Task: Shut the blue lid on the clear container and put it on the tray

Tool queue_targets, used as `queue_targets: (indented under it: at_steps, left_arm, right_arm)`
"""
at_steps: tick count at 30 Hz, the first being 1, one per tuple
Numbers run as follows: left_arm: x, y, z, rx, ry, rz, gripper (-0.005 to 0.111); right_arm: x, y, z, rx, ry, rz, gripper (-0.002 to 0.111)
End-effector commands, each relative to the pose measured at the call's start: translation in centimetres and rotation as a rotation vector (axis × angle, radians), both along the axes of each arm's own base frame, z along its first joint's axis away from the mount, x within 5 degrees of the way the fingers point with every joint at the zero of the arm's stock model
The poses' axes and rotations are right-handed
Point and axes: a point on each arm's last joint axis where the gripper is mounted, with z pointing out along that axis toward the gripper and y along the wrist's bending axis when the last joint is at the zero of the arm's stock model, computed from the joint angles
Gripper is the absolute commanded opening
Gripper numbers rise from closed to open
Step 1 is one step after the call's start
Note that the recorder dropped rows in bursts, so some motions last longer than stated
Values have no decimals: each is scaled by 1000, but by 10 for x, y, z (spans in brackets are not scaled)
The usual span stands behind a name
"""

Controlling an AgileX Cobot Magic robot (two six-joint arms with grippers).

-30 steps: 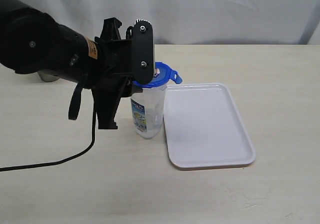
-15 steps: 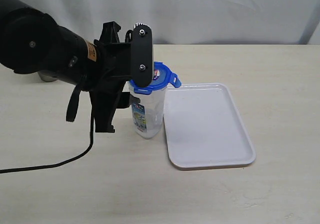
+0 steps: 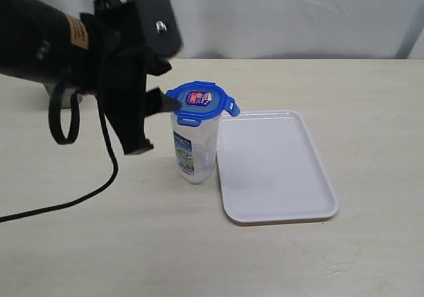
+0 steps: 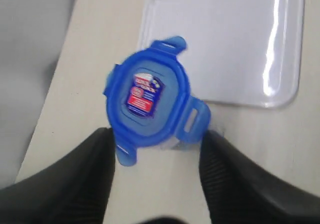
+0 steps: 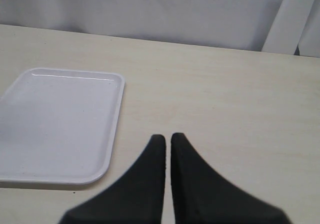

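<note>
Left gripper (image 4: 157, 140) jaws apart, empty, above blue lid (image 4: 147, 101); right gripper (image 5: 163, 139) shut, empty. Risk: lid looks unlatched, may pop off clear container (image 3: 195, 151) during lift to tray (image 3: 278, 171).

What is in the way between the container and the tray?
Nothing that shows. The container, with its lid on top, stands on the table right beside the tray. No object lies in the gap between them, and nothing lies on the tray.
</note>
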Motion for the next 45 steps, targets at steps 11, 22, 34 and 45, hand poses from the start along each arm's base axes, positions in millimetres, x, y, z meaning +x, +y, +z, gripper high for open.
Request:
queue_targets:
  at_steps: [11,22,34,45]
  left_arm:
    - [30,57,16,-487,103,542,0]
    - [2,78,-49,-814,-154,426,0]
    - [4,120,-83,-756,147,-95,0]
    - [30,113,-138,-816,170,-91,0]
  right_arm:
    - [0,0,-1,6,0,-4,5]
    - [3,-1,20,-403,-224,42,5]
    - [3,20,67,381,-610,247,5]
    - [111,38,137,384,-199,349,5]
